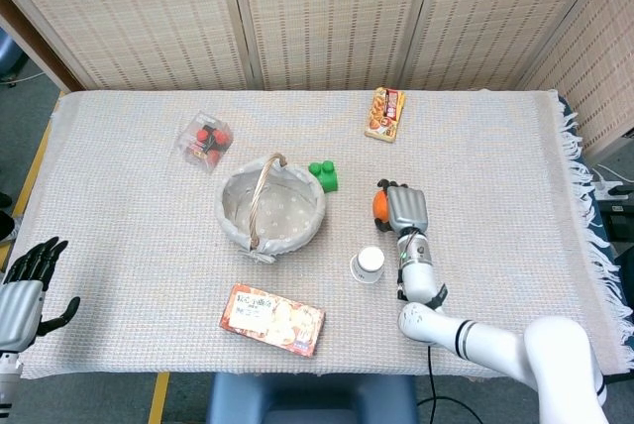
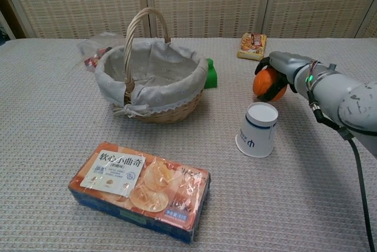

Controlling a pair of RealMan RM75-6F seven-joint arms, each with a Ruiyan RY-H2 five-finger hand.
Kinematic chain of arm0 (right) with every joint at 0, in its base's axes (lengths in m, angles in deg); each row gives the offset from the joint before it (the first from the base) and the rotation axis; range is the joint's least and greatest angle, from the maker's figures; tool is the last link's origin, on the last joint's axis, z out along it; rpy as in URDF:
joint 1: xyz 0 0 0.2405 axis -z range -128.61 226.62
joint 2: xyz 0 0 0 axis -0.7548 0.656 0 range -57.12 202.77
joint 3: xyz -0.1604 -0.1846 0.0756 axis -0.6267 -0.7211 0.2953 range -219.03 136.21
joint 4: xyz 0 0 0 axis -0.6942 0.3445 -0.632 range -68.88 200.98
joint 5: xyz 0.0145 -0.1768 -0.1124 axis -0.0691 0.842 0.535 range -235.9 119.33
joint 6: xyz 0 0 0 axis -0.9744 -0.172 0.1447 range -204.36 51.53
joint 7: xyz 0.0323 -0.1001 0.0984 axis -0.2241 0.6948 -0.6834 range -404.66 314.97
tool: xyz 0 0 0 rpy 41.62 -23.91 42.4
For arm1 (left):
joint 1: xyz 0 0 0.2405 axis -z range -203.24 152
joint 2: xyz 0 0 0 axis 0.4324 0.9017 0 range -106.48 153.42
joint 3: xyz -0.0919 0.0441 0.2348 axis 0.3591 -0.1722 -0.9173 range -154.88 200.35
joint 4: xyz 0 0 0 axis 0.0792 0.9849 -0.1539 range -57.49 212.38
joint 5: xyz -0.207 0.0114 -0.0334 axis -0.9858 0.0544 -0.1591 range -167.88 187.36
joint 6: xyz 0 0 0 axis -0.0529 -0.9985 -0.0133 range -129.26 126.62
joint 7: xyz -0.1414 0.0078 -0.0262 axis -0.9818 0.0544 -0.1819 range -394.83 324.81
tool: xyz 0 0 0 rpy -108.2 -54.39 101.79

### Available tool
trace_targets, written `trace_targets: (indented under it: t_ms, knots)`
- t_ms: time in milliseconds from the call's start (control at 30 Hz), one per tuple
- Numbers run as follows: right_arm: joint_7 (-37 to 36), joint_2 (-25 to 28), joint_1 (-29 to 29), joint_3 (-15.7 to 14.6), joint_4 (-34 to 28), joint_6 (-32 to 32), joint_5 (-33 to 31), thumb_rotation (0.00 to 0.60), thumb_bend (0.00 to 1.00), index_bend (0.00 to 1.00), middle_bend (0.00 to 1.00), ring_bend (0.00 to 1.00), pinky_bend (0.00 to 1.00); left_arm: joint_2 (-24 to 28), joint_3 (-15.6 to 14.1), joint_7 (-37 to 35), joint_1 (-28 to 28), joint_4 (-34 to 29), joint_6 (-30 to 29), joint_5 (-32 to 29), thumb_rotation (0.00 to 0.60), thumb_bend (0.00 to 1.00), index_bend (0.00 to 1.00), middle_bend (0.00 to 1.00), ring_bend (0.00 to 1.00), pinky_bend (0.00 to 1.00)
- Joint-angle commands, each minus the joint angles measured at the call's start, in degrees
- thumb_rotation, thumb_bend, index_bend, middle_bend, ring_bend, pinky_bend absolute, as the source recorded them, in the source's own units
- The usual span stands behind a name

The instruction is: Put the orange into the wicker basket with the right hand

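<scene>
The orange [image 1: 379,204] lies on the table cloth right of the wicker basket [image 1: 224,214], and my right hand [image 1: 404,210] covers most of it from above. In the chest view the right hand [image 2: 281,67] curls its fingers over and under the orange [image 2: 264,85], gripping it just behind the paper cup. The cloth-lined basket [image 2: 172,112] stands upright with its handle raised. My left hand [image 1: 22,287] hangs past the table's front left corner with its fingers spread and nothing in it.
A white paper cup [image 2: 257,128] stands upside down right in front of the orange. A green block [image 2: 211,73] sits between basket and orange. A snack box [image 2: 140,190] lies near the front, a snack packet [image 1: 385,113] at the back, a clear bag [image 1: 204,141] at the back left.
</scene>
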Motion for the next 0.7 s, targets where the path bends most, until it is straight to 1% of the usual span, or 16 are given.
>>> trace_targets:
  t_ms: [33, 167, 333, 467, 633, 667, 700]
  knots:
    - [-6.0, 2.1, 1.0, 3.4, -5.4, 2.6, 4.7, 0.600, 0.34, 0.28, 0.69, 0.67, 0.80, 0.0, -0.1, 0.0, 0.0, 0.0, 0.0, 0.1, 0.600, 0.34, 0.00, 0.00, 0.00, 0.10]
    - [-11.1, 5.2, 2.1, 5.8, -14.2, 5.0, 10.5, 0.600, 0.34, 0.30, 0.69, 0.67, 0.80, -0.1, -0.1, 0.2, 0.1, -0.1, 0.0, 0.2, 0.600, 0.34, 0.00, 0.00, 0.00, 0.10]
    - [-11.3, 5.2, 0.4, 7.4, -21.0, 6.0, 13.7, 0.600, 0.34, 0.33, 0.69, 0.65, 0.80, -0.4, -0.1, 0.4, 0.2, -0.2, 0.0, 0.5, 0.600, 0.34, 0.00, 0.00, 0.00, 0.10]
    - [-9.1, 3.1, -2.1, 8.0, -22.0, 6.6, 13.9, 0.600, 0.34, 0.34, 0.69, 0.64, 0.79, -0.4, -0.1, 0.2, 0.2, -0.2, 0.0, 0.5, 0.600, 0.34, 0.00, 0.00, 0.00, 0.10]
    - [-7.9, -0.1, -4.5, 8.5, -19.8, 7.1, 13.9, 0.600, 0.34, 0.36, 0.69, 0.60, 0.76, -0.3, 0.0, -0.4, 0.1, -0.1, -0.2, 0.4, 0.600, 0.34, 0.00, 0.00, 0.00, 0.10]
    - [-7.9, -0.6, -4.9, 8.4, -19.1, 6.8, 13.9, 0.600, 0.34, 0.41, 0.68, 0.58, 0.75, -0.2, -0.1, -0.6, 0.0, -0.1, -0.3, 0.5, 0.600, 0.34, 0.00, 0.00, 0.00, 0.10]
    - [-7.9, -0.8, -5.1, 8.2, -18.7, 6.3, 13.8, 0.600, 0.34, 0.52, 0.64, 0.53, 0.73, -0.1, -0.1, -0.8, 0.0, -0.1, -0.3, 0.5, 0.600, 0.34, 0.00, 0.00, 0.00, 0.10]
